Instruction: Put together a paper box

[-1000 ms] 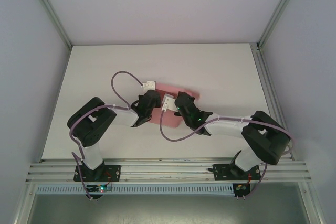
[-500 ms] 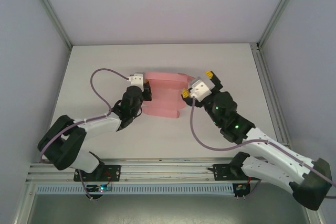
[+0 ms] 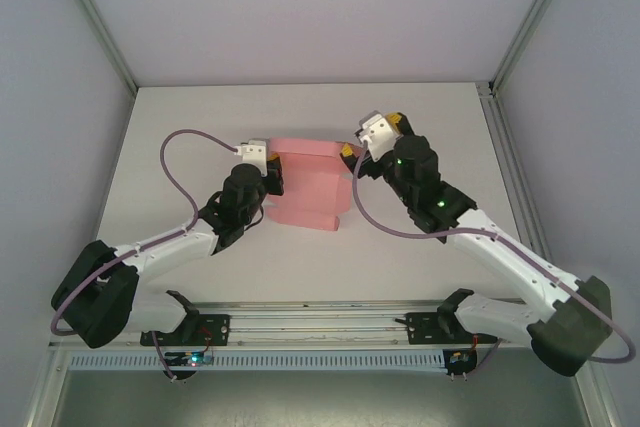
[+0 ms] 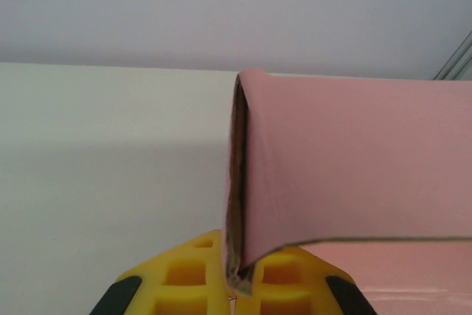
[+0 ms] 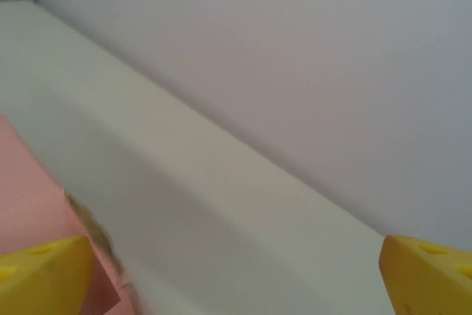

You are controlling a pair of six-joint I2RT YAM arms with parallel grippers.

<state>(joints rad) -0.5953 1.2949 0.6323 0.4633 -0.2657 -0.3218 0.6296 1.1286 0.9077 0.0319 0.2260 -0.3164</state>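
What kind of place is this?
Likely a robot lab cell: a plain white table enclosed by pale grey panels, and an aluminium frame rail at its near edge.

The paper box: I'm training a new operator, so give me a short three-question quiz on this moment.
1. True or false: the left gripper is shut on an edge of the pink paper box.
2. Pick one. The right gripper is: A) shut on the box; B) open, with nothing between its fingers; C) shut on a cable.
3. Short answer: in the top view, at which corner of the box is the right gripper?
Key: 1 true; 2 B; 3 the far right corner.
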